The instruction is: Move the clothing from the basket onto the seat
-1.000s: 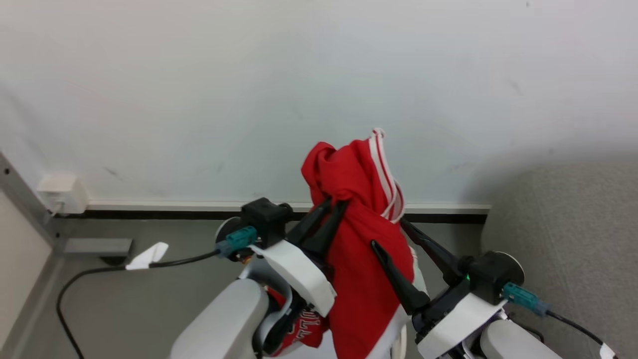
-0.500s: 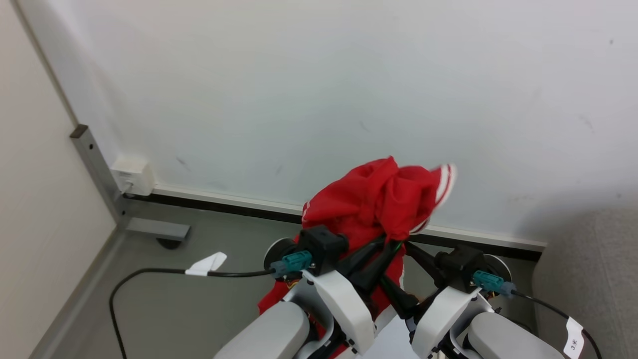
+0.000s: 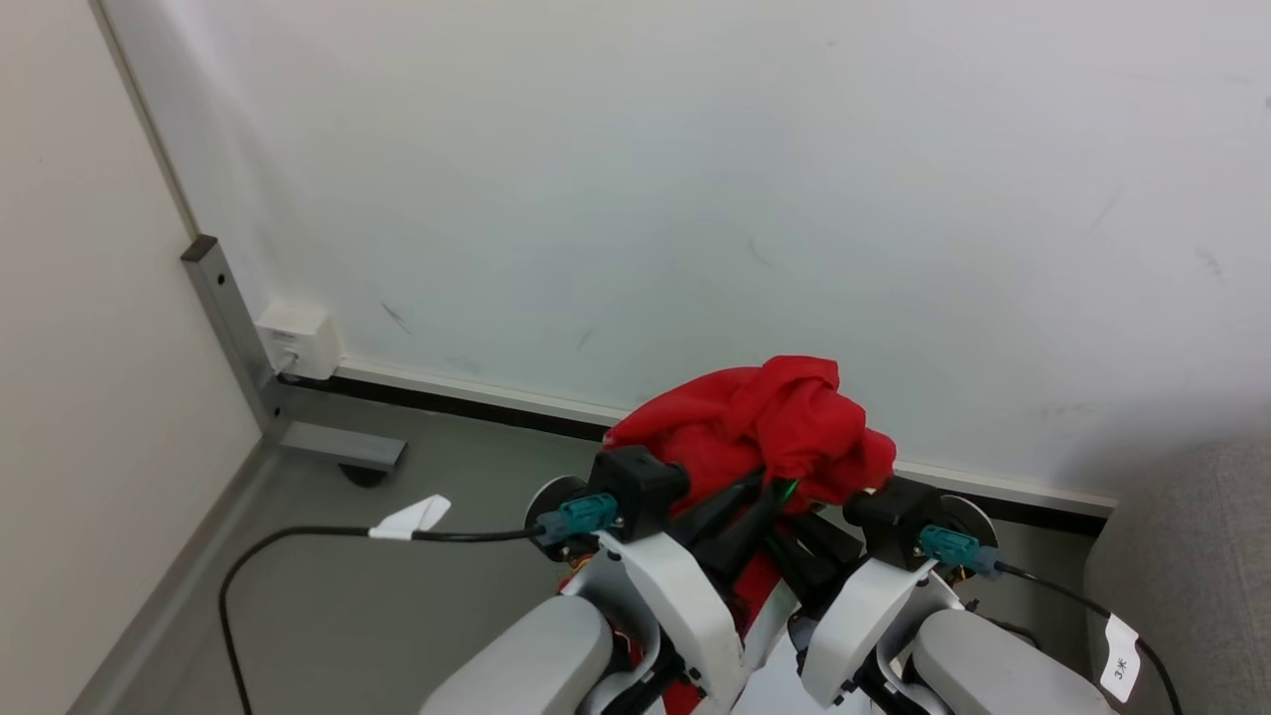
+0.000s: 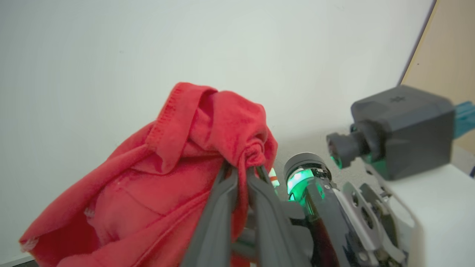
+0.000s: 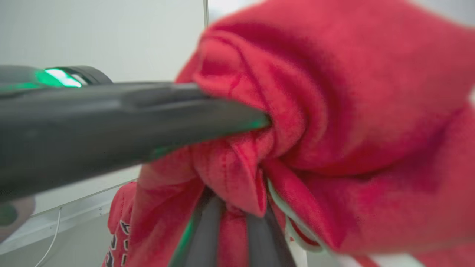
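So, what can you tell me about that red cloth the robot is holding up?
It is a red sports garment, soft knit-looking fabric with stitched hems, a white stripe trim and some lettering on a hanging part. It is bunched into a crumpled bundle, held up in the air before the white wall, above the grey floor. The left claw and the right claw are both shut on folds of it, close together.

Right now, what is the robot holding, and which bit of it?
The red clothing. The left tool and the right tool each pinch a bunched fold of the fabric, and more cloth hangs below.
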Available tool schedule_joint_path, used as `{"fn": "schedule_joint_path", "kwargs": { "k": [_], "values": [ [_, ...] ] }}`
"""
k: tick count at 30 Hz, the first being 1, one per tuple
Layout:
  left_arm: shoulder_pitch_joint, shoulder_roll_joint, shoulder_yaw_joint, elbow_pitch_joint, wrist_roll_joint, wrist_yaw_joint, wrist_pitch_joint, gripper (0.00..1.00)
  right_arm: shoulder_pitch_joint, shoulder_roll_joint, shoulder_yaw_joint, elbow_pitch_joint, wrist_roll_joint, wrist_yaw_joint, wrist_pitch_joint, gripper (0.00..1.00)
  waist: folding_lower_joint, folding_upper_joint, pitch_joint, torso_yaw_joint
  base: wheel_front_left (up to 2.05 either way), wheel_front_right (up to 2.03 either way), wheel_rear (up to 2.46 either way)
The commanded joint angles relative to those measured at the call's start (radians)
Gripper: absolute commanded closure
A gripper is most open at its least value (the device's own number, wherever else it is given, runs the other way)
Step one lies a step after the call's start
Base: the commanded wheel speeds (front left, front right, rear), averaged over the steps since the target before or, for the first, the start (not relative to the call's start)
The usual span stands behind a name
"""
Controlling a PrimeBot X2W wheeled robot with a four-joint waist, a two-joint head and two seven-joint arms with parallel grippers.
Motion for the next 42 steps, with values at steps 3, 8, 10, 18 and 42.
{"fn": "schedule_joint_path", "kwargs": {
  "k": [3, 8, 10, 18, 42],
  "values": [
    [-0.007, 0.019, 0.02, 0.02, -0.01, 0.014, -0.012, 1.0, 0.02, -0.011, -0.015, -0.026, 0.01, -0.002, 0.0, 1.0, -0.0001, 0.0, 0.004, -0.02, 0.0, 0.0, 0.0],
    [-0.007, 0.036, 0.049, 0.058, -0.029, 0.031, -0.027, 1.0, 0.064, -0.031, -0.048, -0.08, -0.006, -0.002, 0.0, 1.0, -0.0001, 0.0, 0.009, -0.052, 0.0, 0.0, 0.0],
    [-0.005, 0.042, 0.059, 0.077, -0.035, 0.037, -0.035, 1.0, 0.079, -0.042, -0.066, -0.106, -0.015, -0.002, 0.0, 1.0, -0.0001, 0.0, 0.012, -0.068, 0.0, 0.0, 0.0],
    [0.009, 0.046, 0.065, 0.104, -0.04, 0.049, -0.06, 0.0, 0.137, -0.078, -0.171, -0.188, -0.053, -0.002, 0.0, 1.0, -0.0001, 0.0, 0.022, -0.134, 0.0, 0.0, 0.0],
    [0.066, 0.091, 0.063, -0.059, 0.064, 0.048, -0.137, 0.0, 0.162, -0.208, -0.528, -0.397, -0.18, -0.002, 0.0, 1.0, -0.0001, 0.0, 0.063, -0.444, 0.0, 0.0, 0.0]
  ]
}}
